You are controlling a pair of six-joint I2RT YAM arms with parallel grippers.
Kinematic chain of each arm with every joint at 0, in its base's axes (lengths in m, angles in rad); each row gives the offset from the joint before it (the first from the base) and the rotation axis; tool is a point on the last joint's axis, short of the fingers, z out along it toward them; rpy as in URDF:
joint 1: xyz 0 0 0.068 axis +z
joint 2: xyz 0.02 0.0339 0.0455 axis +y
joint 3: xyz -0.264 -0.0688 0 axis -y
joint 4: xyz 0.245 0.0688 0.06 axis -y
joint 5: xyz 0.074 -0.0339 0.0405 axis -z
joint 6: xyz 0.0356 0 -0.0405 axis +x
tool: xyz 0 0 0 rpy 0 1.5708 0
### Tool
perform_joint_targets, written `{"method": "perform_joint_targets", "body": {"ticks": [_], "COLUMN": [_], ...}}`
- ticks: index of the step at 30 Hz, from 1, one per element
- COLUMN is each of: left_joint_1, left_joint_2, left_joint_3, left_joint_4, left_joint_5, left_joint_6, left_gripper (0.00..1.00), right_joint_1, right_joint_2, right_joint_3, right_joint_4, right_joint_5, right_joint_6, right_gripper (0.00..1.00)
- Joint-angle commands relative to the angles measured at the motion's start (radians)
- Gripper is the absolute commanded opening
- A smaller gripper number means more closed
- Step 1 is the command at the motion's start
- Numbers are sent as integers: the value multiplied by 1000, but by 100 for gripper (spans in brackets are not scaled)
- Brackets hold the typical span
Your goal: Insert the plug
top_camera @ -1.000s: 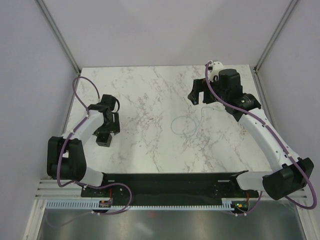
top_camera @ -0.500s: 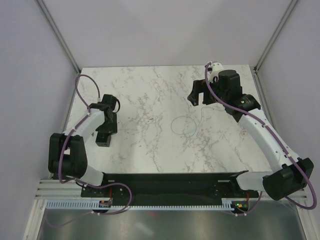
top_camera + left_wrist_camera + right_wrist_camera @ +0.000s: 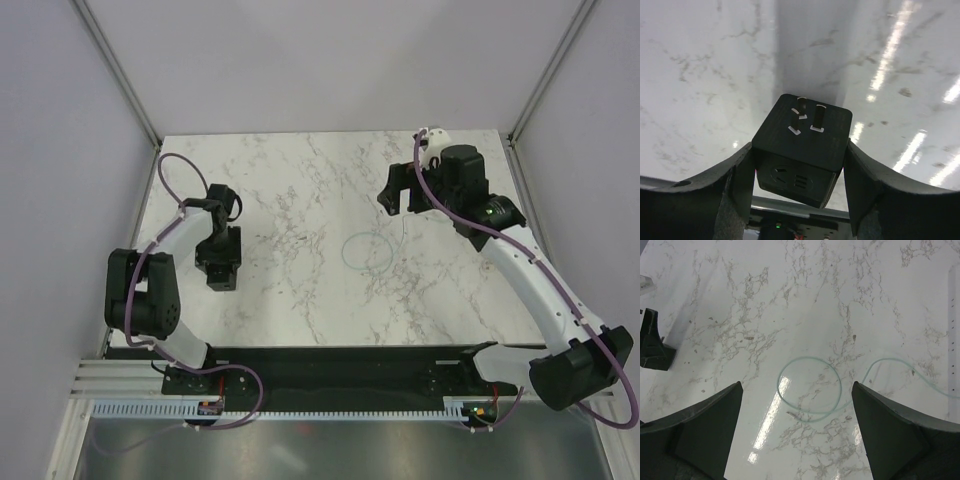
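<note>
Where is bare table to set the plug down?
Bare table runs from the plug in the left gripper across to the cable loop, and along the far edge. It is crowded only around the cable loop near the right gripper.

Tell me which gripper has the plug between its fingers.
The left gripper: the black plug is clamped in it. The right gripper gapes empty above the cable loop.

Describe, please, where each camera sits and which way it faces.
Top external: above, behind the bases, looking down at the table; both arms show.
Left wrist: on the left arm, facing down; its fingers flank the plug.
Right wrist: on the right arm, facing down; open fingers frame the cable.
Shared: top and right wrist both see the cable.
</note>
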Motion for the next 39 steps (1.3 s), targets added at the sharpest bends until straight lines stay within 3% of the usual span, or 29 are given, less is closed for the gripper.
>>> {"method": "perform_joint_targets", "body": {"ticks": [1, 3, 4, 7, 11, 14, 16, 19, 24, 29, 39], "left_joint_1": [-18, -32, -32, -33, -33, -32, -33, -44, -44, -44, -44], "left_joint_2": [-83, -101, -107, -110, -78, -6, 67, 121, 127, 176, 132], "left_joint_3": [54, 68, 73, 89, 151, 200, 208, 217, 218, 203, 154], "left_joint_4": [22, 33, 41, 64, 62, 26, 19, 21, 21, 15, 4], "left_joint_5": [275, 339, 396, 529, 694, 846, 1011, 1134, 1148, 1312, 1319], "left_joint_6": [-69, -111, -128, -181, -255, -324, -338, -307, -283, -260, -287], "left_gripper": [28, 24, 13, 2, 2, 2, 2, 2, 2, 2, 2], "right_joint_1": [14, 50, 65, 129, 255, 391, 468, 592, 778, 931, 979], "right_joint_2": [-2, 4, 6, 6, -15, -34, -26, 12, 101, 182, 451], "right_joint_3": [-17, -25, -36, -54, -127, -189, -209, -241, -253, -315, -218], "right_joint_4": [40, 46, 60, 95, 205, 282, 303, 336, 369, 553, 578], "right_joint_5": [38, 71, 109, 150, 197, 232, 307, 428, 574, 750, 964], "right_joint_6": [-16, -45, -54, -99, -169, -309, -407, -503, -587, -673, -858], "right_gripper": [98, 98, 98, 98, 98, 98, 98, 98, 98, 98, 98]}}
